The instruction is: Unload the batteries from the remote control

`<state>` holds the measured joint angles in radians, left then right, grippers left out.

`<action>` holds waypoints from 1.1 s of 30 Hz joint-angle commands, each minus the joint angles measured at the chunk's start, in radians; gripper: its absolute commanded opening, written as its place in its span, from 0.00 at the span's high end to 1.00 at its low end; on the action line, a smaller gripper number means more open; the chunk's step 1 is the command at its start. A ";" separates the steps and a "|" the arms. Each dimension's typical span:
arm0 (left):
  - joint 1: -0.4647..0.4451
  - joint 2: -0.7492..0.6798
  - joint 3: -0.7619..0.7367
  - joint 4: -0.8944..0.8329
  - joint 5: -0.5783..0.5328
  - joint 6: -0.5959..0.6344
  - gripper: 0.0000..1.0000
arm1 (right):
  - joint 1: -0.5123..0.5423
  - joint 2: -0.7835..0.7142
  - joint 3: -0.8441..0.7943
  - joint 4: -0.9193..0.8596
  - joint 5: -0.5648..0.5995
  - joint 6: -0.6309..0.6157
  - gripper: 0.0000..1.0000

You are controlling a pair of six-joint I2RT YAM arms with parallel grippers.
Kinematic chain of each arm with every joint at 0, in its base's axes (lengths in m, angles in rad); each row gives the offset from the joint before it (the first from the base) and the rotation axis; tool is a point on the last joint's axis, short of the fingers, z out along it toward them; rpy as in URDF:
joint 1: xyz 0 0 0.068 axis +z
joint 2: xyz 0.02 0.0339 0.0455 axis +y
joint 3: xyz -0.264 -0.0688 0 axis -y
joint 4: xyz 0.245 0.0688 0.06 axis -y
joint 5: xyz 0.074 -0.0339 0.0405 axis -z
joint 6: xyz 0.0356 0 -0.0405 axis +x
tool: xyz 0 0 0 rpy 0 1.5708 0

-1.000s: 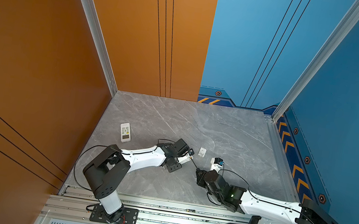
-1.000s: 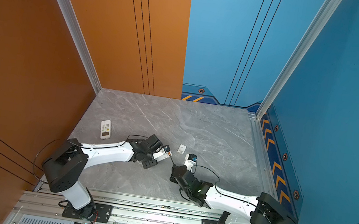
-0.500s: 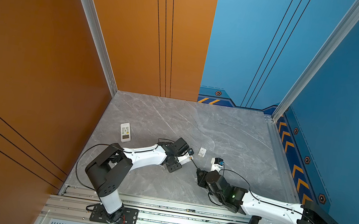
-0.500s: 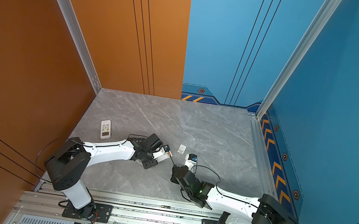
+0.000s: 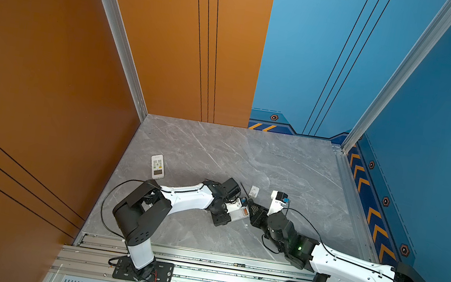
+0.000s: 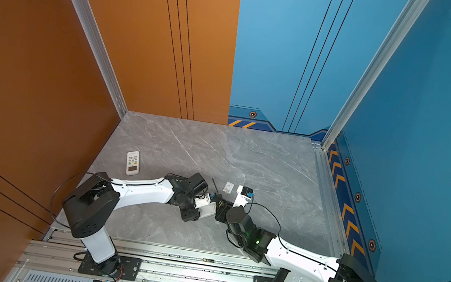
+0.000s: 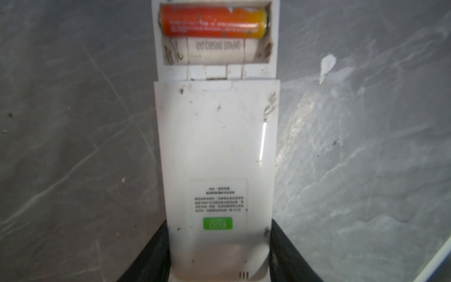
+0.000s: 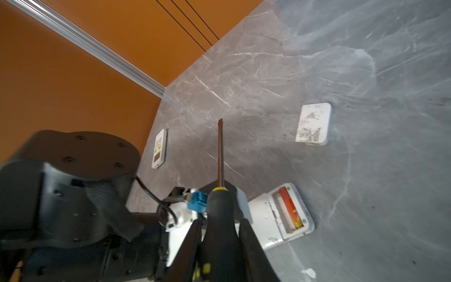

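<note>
Left gripper: the left gripper (image 7: 218,244) pinches the remote control (image 7: 214,146) by its two long sides, with the back facing up.
Right gripper: the right gripper (image 8: 219,234) squeezes the handle of the screwdriver (image 8: 220,151).
Battery: the orange battery (image 7: 212,23) lies in the open box at the end of the remote control far from the left gripper. The empty slot (image 7: 214,51) beside it, nearer the left gripper, has no battery in it.
What changed: in both top views the right gripper has come a little higher. Now it is just beside the left gripper.
Tool tip: it points out past the left gripper over the table (image 5: 246,157) and does not touch the battery.
What it means: I think one battery is still left to take out. The tool is close, but its tip has to turn to the battery first.
Nearby: a white cover (image 8: 313,124) lies on the table, out past the right gripper.
</note>
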<state>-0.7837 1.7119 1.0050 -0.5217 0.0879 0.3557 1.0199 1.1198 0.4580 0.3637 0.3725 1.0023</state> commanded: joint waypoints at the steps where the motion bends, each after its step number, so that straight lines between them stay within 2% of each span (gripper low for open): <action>1: -0.011 0.019 0.000 -0.084 0.109 0.034 1.00 | 0.002 -0.010 0.024 0.031 0.036 -0.020 1.00; 5: -0.005 0.007 -0.008 -0.071 0.087 0.025 1.00 | -0.007 -0.043 0.036 -0.109 0.058 0.010 1.00; 11: -0.009 -0.052 -0.064 -0.033 0.018 0.040 1.00 | -0.058 -0.096 0.157 -0.561 0.009 0.113 1.00; 16: -0.043 -0.113 -0.121 0.013 -0.097 0.060 1.00 | -0.170 -0.056 0.353 -0.889 -0.236 0.088 1.00; 20: -0.074 -0.126 -0.134 0.030 -0.185 0.080 1.00 | -0.202 0.084 0.569 -1.161 -0.436 -0.001 1.00; 24: -0.098 -0.127 -0.141 0.048 -0.258 0.086 1.00 | -0.189 0.182 0.675 -1.265 -0.527 -0.024 1.00; 33: -0.109 -0.139 -0.155 0.055 -0.270 0.088 1.00 | -0.147 0.320 0.784 -1.359 -0.567 -0.082 1.00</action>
<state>-0.8913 1.5894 0.8669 -0.4473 -0.1345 0.4301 0.8593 1.4155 1.1957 -0.9016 -0.1612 0.9668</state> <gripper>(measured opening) 0.563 0.265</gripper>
